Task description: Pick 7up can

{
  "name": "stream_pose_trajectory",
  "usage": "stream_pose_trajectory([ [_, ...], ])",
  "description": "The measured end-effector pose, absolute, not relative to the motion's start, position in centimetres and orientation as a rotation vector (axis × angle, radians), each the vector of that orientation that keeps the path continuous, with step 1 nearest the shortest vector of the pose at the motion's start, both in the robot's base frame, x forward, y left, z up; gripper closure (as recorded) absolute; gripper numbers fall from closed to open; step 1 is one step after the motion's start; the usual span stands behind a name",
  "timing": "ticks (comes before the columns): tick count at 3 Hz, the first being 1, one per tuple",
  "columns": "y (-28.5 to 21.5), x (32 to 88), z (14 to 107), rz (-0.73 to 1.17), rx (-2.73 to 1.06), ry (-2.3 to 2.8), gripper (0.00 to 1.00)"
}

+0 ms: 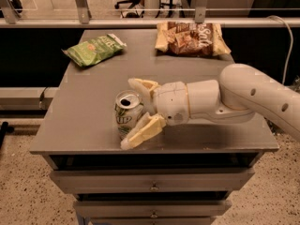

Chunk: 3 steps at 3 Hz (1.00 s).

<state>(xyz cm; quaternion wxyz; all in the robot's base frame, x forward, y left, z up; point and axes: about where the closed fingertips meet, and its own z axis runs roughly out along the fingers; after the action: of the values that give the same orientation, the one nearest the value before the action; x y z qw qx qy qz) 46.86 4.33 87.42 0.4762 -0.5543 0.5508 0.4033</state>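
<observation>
- Only one camera view here, so everything below comes from that.
- The 7up can (124,122) stands upright on the grey counter (79,121), close to the front edge and a bit left of the middle. Its long axis is straight up and down, and you can see the dark drinking hole in the silver top.
- Your gripper (130,112) comes in from the right at the end of the white arm (253,95), reaching sideways at can height. Its fingers are spread apart, one behind the can and one in front, so the can sits right in the gap between them.
- The front finger (143,131) looks like it's touching or just about touching the can's lower side. I can't tell which, and nothing is clamped yet.
- My guess is the next move is to reach in a bit further, then close. The can is already between the fingers, but only near their tips, so a bit more reach looks needed.
- Readable writing: green "UP" on the can's side. The green bag (95,48) at the back left and the brown bag (192,37) at the back right have print I can't make out. Both are well away from the can.
</observation>
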Motion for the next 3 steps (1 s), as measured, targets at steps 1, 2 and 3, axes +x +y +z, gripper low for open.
stream_pose_trajectory([
  [1, 5.5, 46.4, 86.4, 1.013, -1.334, 1.324, 0.00],
  [2, 6.2, 46.1, 85.5, 1.031, -1.316, 1.309, 0.00],
  [3, 6.2, 46.1, 85.0, 1.032, -1.299, 1.301, 0.15],
])
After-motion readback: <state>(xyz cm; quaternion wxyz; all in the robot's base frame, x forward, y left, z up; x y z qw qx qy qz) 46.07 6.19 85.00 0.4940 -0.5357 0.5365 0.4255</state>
